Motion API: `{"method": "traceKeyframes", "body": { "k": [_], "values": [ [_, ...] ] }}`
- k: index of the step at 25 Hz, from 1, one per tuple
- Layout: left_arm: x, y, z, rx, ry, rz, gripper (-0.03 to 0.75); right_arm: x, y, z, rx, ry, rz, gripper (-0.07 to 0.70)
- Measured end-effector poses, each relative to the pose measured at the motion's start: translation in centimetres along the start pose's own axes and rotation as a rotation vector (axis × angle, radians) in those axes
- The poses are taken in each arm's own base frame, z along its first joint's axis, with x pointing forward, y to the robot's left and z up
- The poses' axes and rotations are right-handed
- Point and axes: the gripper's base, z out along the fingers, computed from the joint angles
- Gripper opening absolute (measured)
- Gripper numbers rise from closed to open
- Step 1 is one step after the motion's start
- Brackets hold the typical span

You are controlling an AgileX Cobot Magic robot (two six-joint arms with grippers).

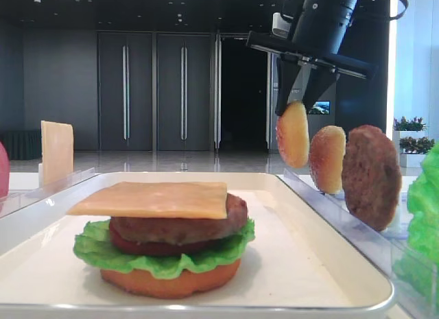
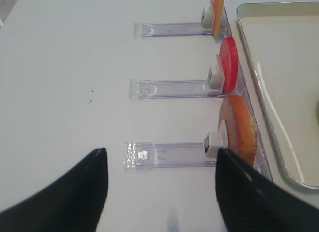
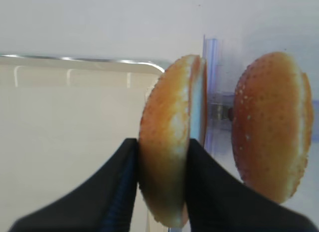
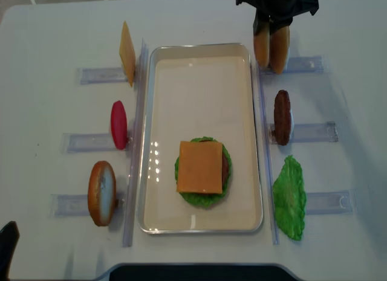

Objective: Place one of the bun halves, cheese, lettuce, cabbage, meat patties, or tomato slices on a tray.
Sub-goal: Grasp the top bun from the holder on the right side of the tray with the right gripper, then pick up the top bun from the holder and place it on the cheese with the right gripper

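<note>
I have the right hand (image 3: 162, 192) clenched on the edge of one upright bun top (image 3: 172, 142) at its rack beside the tray (image 4: 145, 142), ready to cap the cheese-topped stack (image 4: 201, 167).

No legible text or labels anywhere.

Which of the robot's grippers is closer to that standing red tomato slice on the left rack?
Left. The left gripper hovers beside the racks with the tomato slice just ahead; the right gripper is across the tray, clamping a bun half.
</note>
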Motion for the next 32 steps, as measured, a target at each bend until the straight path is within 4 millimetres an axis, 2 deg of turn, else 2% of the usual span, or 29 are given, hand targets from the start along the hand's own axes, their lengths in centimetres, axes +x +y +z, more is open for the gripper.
{"method": "traceKeyframes", "body": {
  "k": [12,19,24,32],
  "values": [
    [0.0,0.0,0.0,0.000,0.000,0.003,0.517,0.6,1.2,-1.9,-0.078,0.077,0.010,0.232],
    [0.0,0.0,0.0,0.000,0.000,0.003,0.517,1.1,2.6,-5.0,-0.157,0.028,-0.053,0.232],
    [0.0,0.0,0.0,0.000,0.000,0.003,0.517,3.0,3.5,-7.4,-0.179,0.005,-0.101,0.231],
    [0.0,0.0,0.0,0.000,0.000,0.003,0.517,6.9,3.4,-10.0,-0.280,-0.078,-0.132,0.230]
  ]
}}
